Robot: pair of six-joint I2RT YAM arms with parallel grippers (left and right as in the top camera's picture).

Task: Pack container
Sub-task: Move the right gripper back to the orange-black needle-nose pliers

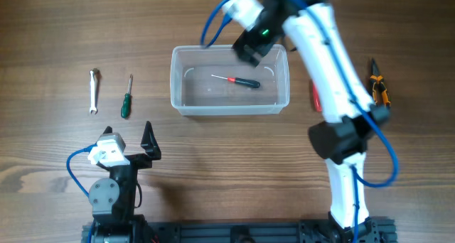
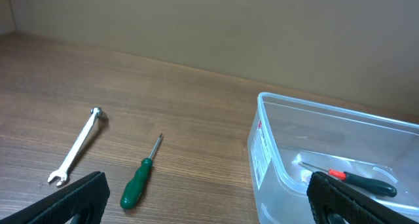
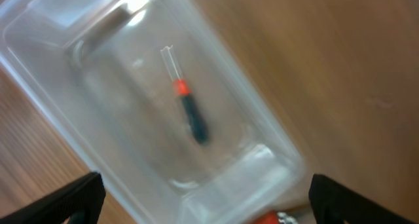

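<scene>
The container [image 1: 176, 87] is a clear plastic bin at the table's middle. Inside lies a small screwdriver [image 1: 238, 80] with a black handle and red collar. My right gripper [image 1: 254, 47] hovers above the bin's back right part, open, nothing between its fingers. In the right wrist view the screwdriver [image 3: 188, 109] rests on the container [image 3: 255, 119] floor, below the open gripper [image 3: 206, 204]. My left gripper [image 1: 128, 135] stands open near the front left, empty. The left wrist view shows the container [image 2: 262, 145] to the right of the left gripper [image 2: 209, 204].
A silver wrench [image 1: 93, 91] and a green-handled screwdriver [image 1: 126, 97] lie left of the bin, both also in the left wrist view: wrench [image 2: 75, 147], green screwdriver [image 2: 139, 180]. Orange-and-black pliers [image 1: 378, 82] lie at the right. A red item [image 1: 315, 97] is partly hidden by the right arm.
</scene>
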